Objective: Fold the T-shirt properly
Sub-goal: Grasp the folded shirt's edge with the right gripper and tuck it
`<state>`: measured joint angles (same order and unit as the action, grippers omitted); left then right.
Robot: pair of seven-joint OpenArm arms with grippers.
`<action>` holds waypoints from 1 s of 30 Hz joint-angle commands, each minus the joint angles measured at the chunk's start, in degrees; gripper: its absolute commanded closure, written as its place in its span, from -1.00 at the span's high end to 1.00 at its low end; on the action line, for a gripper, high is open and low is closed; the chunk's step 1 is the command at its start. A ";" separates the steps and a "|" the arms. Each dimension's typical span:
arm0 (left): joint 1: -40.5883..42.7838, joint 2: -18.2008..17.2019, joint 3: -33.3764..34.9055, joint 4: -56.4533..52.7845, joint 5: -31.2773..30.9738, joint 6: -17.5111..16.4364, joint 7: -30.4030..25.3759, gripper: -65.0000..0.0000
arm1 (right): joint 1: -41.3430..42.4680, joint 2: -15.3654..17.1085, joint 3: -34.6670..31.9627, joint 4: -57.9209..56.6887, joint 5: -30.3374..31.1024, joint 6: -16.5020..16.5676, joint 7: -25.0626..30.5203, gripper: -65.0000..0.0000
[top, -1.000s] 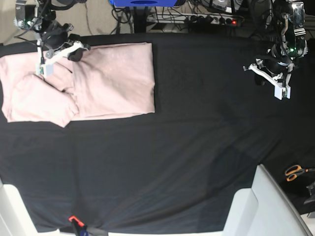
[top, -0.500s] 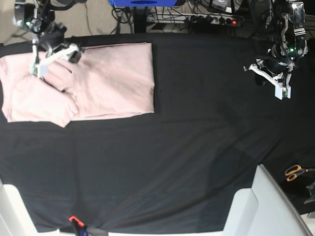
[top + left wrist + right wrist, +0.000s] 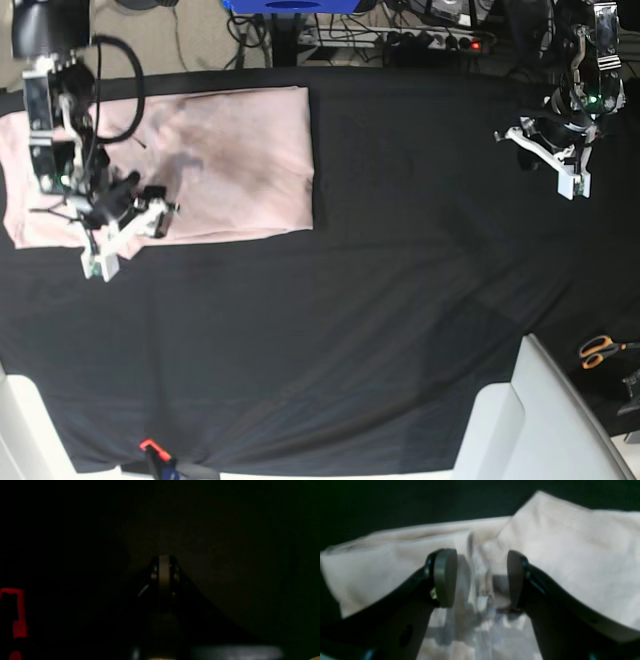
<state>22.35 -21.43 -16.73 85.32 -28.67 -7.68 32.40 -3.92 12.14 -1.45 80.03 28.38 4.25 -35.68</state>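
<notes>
While the left wrist view is staying dark, the left hand (image 3: 163, 572) is pressed together. Right wrist view: the right hand (image 3: 482, 577) is spread over the T-shirt (image 3: 570, 555). Base view, upper left: the T-shirt is lying half folded; next, I think, the right hand needs to pinch its lower edge.

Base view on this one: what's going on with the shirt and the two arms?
A two-armed robot is folding a pale pink T-shirt laid on a black cloth. The right pincer is over the shirt's near left edge with its jaws apart; the wrist view shows pink fabric beyond the pads, nothing clamped. The left pincer hangs shut over bare cloth on the far side, away from the shirt. The shirt lies partly folded, as a rough rectangle.
</notes>
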 commanded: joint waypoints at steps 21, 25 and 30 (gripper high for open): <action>-0.59 -1.12 -0.28 -1.14 -0.13 -0.10 -1.15 -1.00 | 2.82 -0.23 0.09 -1.48 0.59 0.54 0.82 -0.05; -0.68 -1.12 -0.28 -2.37 -0.13 -0.10 -1.15 -1.00 | 2.82 -0.41 0.09 -1.48 0.59 0.54 -1.02 -0.05; -0.68 -1.12 -0.28 -2.37 -0.13 -0.10 -1.15 -1.00 | 3.35 -1.37 0.00 -1.57 0.59 0.54 -1.02 -0.05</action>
<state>21.76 -21.47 -16.69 82.21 -28.67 -7.68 32.34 -1.69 10.22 -1.52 77.65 28.49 4.54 -37.60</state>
